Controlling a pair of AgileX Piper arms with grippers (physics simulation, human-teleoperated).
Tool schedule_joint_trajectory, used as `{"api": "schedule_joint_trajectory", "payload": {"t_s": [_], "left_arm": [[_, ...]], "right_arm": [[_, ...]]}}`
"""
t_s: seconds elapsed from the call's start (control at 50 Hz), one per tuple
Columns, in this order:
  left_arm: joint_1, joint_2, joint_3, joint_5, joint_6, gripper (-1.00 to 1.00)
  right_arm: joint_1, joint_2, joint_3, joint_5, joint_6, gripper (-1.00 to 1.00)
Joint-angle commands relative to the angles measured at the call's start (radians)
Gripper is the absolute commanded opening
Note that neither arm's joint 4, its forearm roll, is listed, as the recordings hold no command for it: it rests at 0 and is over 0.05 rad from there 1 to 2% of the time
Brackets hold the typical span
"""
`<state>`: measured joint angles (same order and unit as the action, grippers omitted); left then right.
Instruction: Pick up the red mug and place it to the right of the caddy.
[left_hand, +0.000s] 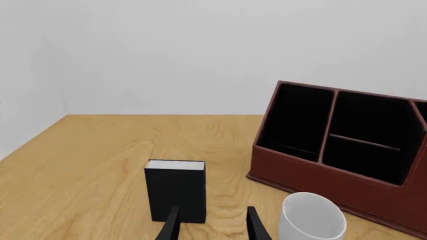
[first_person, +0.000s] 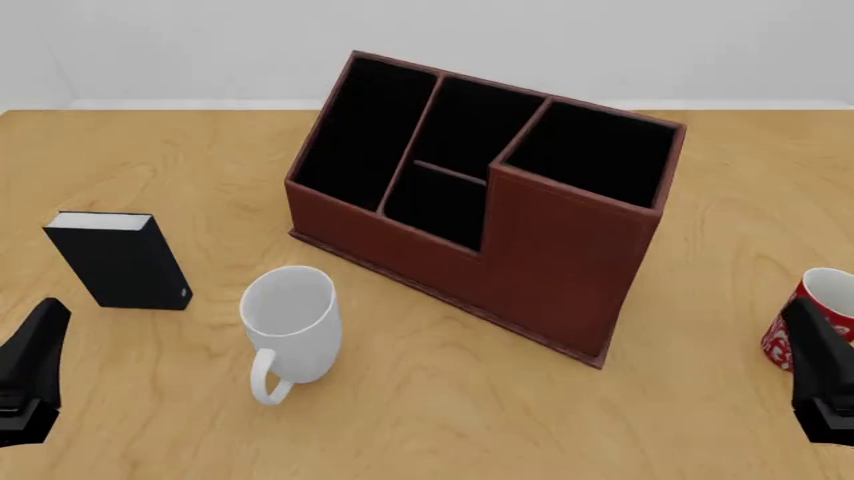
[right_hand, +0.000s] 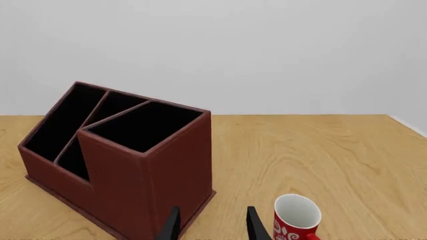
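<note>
Where wall (first_person: 427, 45) pale, wood table (first_person: 441, 420) grained.

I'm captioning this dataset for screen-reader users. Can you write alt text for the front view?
A large reddish-brown caddy with black-lined compartments stands mid-table on a wooden table. Left of it, a white mug stands upright beside a small black box; a red mug sits at the right edge. The left tool and right tool show at the bottom corners, holding nothing.

Both grippers matte black; slim tapered wedge fingers (left_hand: 171, 225), plain, no markings.
</note>
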<state>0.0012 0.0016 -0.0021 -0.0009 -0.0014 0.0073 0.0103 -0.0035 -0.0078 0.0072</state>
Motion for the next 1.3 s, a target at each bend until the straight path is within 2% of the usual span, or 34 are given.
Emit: {"api": "schedule_joint_trajectory", "payload": {"t_s": [0.02,0.14,0.22,0.28,0.32,0.34,0.36,0.38,0.4,0.42,0.5,0.56,0.64,0.74,0.76,0.82,0.88,0.9,0.92,0.94,0.96,1.0,1.02,1.06,1.12,1.14,1.24,1.3], "left_arm": [[0.005,0.003,-0.001,0.002,0.007,1.00],[0.002,0.004,-0.004,0.005,0.013,1.00],[0.003,0.005,-0.003,0.002,0.013,1.00],[0.004,0.002,-0.002,0.004,0.012,1.00],[0.004,0.003,-0.005,0.004,0.013,1.00],[0.005,0.002,-0.003,0.002,0.013,1.00],[0.004,0.002,-0.003,0.002,0.013,1.00],[0.004,0.001,-0.002,0.001,0.013,1.00],[0.004,0.001,-0.002,0.001,0.013,1.00],[0.004,0.002,-0.003,0.002,0.013,1.00],[0.002,0.001,-0.003,0.001,0.015,1.00],[0.001,0.001,-0.004,0.002,0.018,1.00],[0.001,0.001,-0.007,0.005,0.021,1.00],[0.004,0.000,-0.010,0.007,0.024,1.00],[0.004,0.000,-0.012,0.009,0.024,1.00],[0.002,0.000,-0.010,0.008,0.027,1.00],[0.000,0.000,-0.013,0.011,0.027,1.00],[0.000,0.000,-0.015,0.012,0.028,1.00],[0.000,0.000,-0.013,0.010,0.029,1.00],[0.000,0.000,-0.010,0.008,0.029,1.00],[0.001,0.000,-0.012,0.010,0.029,1.00],[0.001,0.000,-0.014,0.012,0.030,1.00],[0.000,0.000,-0.015,0.012,0.030,1.00],[0.001,0.000,-0.008,0.007,0.029,1.00],[-0.001,0.000,-0.016,0.015,0.030,1.00],[-0.001,0.000,-0.015,0.013,0.030,1.00],[0.000,0.000,-0.010,0.007,0.031,1.00],[0.001,0.000,-0.017,0.013,0.031,1.00]], "right_arm": [[0.013,0.005,0.000,0.017,0.016,1.00],[0.019,0.002,-0.001,0.025,0.012,1.00],[0.043,0.058,0.002,0.004,0.000,1.00],[0.054,0.057,-0.017,0.028,-0.044,1.00],[0.025,0.071,-0.058,0.056,-0.053,1.00],[0.004,0.111,-0.095,0.075,-0.069,1.00],[0.022,0.123,-0.119,0.099,-0.089,1.00],[0.025,0.098,-0.146,0.143,-0.104,1.00],[0.030,0.074,-0.204,0.220,-0.095,1.00],[0.032,0.058,-0.233,0.260,-0.119,1.00],[0.009,0.058,-0.381,0.417,-0.127,1.00],[-0.027,0.105,-0.494,0.523,-0.091,1.00],[-0.064,0.122,-0.559,0.592,-0.095,1.00],[-0.156,0.140,-0.603,0.637,-0.156,1.00],[-0.186,0.153,-0.600,0.628,-0.196,1.00],[-0.251,0.209,-0.606,0.621,-0.211,1.00],[-0.301,0.246,-0.596,0.605,-0.270,1.00],[-0.295,0.249,-0.586,0.617,-0.312,1.00],[-0.323,0.270,-0.589,0.599,-0.303,1.00],[-0.330,0.282,-0.587,0.596,-0.313,1.00],[-0.335,0.292,-0.573,0.595,-0.348,1.00],[-0.373,0.339,-0.564,0.558,-0.353,1.00],[-0.388,0.345,-0.555,0.541,-0.394,1.00],[-0.410,0.386,-0.567,0.528,-0.397,1.00],[-0.434,0.432,-0.579,0.514,-0.440,1.00],[-0.426,0.425,-0.569,0.520,-0.482,1.00],[-0.463,0.513,-0.582,0.478,-0.523,1.00],[-0.456,0.535,-0.596,0.489,-0.542,1.00]]}}
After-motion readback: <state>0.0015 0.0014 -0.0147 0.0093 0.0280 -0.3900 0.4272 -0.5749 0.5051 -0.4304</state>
